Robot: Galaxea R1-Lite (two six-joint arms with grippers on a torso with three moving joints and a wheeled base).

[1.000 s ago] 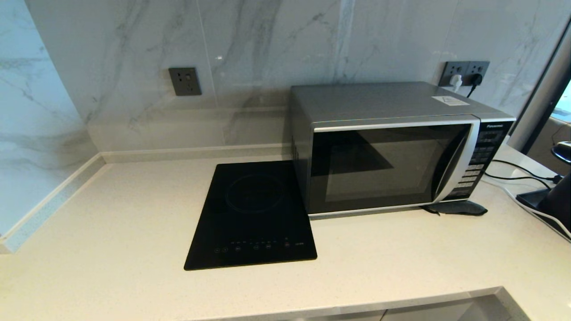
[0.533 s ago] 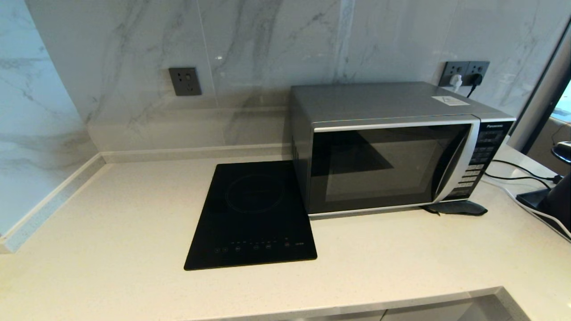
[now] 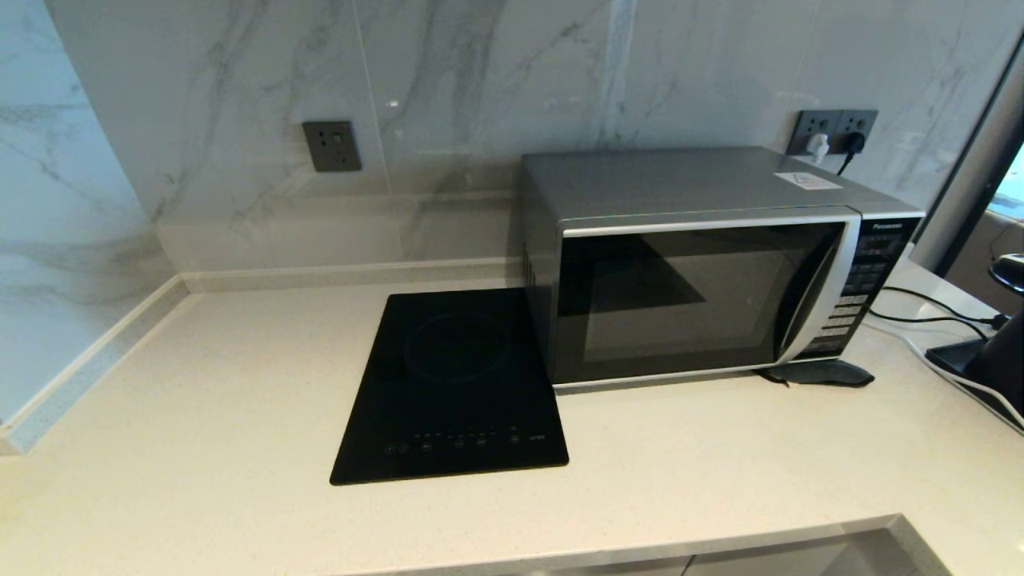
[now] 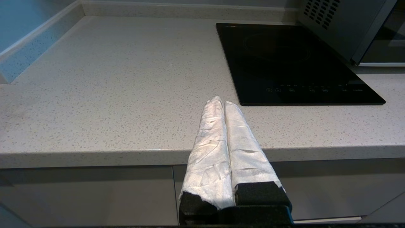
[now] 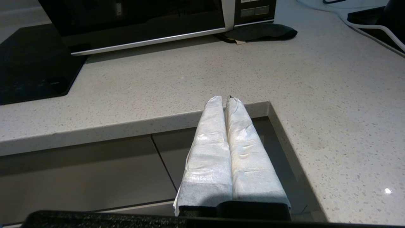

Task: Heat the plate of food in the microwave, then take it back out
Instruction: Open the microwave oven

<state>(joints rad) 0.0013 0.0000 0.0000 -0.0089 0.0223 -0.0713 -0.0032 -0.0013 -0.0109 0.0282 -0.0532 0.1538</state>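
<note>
Nothing has moved since the earlier frames; the head view shows the same still scene. Seen from above, a silver microwave (image 3: 704,264) stands on a pale speckled desk (image 3: 200,400) against a marble wall. Its dark glass door is closed, with a curved silver handle along the door's right edge. The word "Panasonic" is printed at the top of its black button panel (image 3: 860,284); the button labels are too small to read. A white sticker (image 3: 808,181) lies on the microwave's top, its writing unreadable. Just to the left of the microwave, a flat black induction hob (image 3: 452,384) lies on the desk, with a row of small touch symbols near its front edge that cannot be made out. A dark cloth-like pad (image 3: 820,373) lies under the microwave's front right corner. Grey wall sockets (image 3: 836,128) behind the microwave hold one white and one black plug, and another grey socket (image 3: 331,146) sits on the wall to the left. Cables (image 3: 928,312) trail across the desk at the far right.

No plate of food appears in any view.

Left gripper (image 4: 220,102): its two white-wrapped fingers are pressed together, holding nothing, hanging in front of the desk edge and pointing toward the hob. Right gripper (image 5: 223,99): its white-wrapped fingers are likewise pressed together and empty, poised at the desk's front edge, facing the microwave.
</note>
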